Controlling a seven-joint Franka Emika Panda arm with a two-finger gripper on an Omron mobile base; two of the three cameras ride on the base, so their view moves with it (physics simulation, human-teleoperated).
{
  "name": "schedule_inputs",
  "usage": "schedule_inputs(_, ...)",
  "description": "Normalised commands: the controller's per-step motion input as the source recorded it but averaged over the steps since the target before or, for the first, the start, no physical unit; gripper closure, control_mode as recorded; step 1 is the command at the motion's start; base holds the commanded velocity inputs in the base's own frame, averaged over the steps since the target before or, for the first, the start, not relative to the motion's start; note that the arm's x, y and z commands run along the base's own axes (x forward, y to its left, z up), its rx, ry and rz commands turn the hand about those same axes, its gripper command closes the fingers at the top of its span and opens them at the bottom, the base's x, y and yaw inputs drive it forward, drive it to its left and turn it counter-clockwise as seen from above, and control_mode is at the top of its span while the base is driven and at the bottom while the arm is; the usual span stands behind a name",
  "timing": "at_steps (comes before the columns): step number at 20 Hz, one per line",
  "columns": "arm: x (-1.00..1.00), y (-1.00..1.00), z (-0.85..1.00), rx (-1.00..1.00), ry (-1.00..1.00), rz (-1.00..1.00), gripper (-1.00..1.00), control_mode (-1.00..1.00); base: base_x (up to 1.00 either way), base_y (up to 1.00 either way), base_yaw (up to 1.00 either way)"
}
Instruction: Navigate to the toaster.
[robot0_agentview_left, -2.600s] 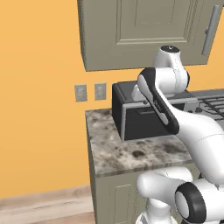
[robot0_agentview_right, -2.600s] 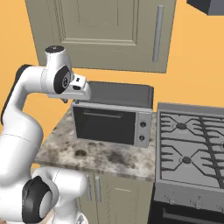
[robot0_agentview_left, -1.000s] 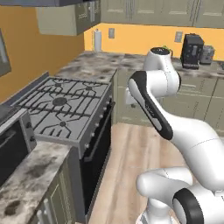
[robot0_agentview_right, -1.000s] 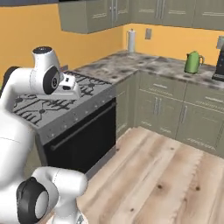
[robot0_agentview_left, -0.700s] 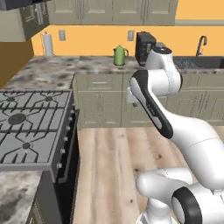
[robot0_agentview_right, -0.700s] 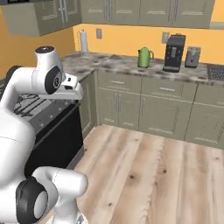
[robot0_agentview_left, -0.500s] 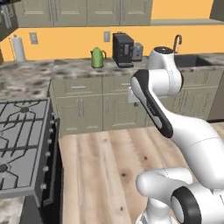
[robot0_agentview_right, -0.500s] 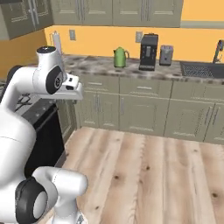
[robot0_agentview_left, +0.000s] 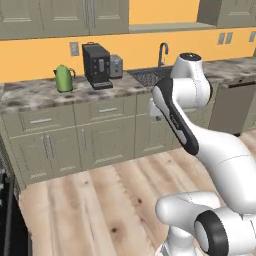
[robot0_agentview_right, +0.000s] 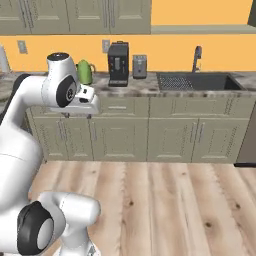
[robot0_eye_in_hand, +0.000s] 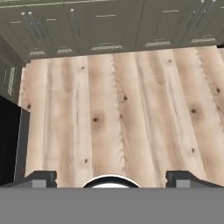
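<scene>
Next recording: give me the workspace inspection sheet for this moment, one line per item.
Surface: marbled counter over grey-green base cabinets; wood plank floor between base and cabinets.
Job's things: toaster on the counter, just right of the coffee machine, across the floor from the base.
Clutter: green kettle left of the coffee machine; sink with faucet to the right.
Grippers: gripper open, holding nothing, facing the floor.
Cables: nothing seen.
Surroundings: orange wall, upper cabinets, wall outlets.
</scene>
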Motion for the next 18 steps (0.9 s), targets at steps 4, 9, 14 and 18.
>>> schedule_inputs(4,0.00,0.00,0.00,0.00,0.00,0.00,-1.00,1.00,0.74,-0.39,-0.28)
schedule_inputs(9,0.00,0.00,0.00,0.00,0.00,0.00,-1.00,1.00,0.62,-0.33,-0.14)
schedule_inputs(14,0.00,0.00,0.00,0.00,0.00,0.00,-1.00,1.00,0.91,-0.35,0.00)
schedule_inputs(18,0.00,0.00,0.00,0.00,0.00,0.00,-1.00,1.00,1.00,-0.41,0.07)
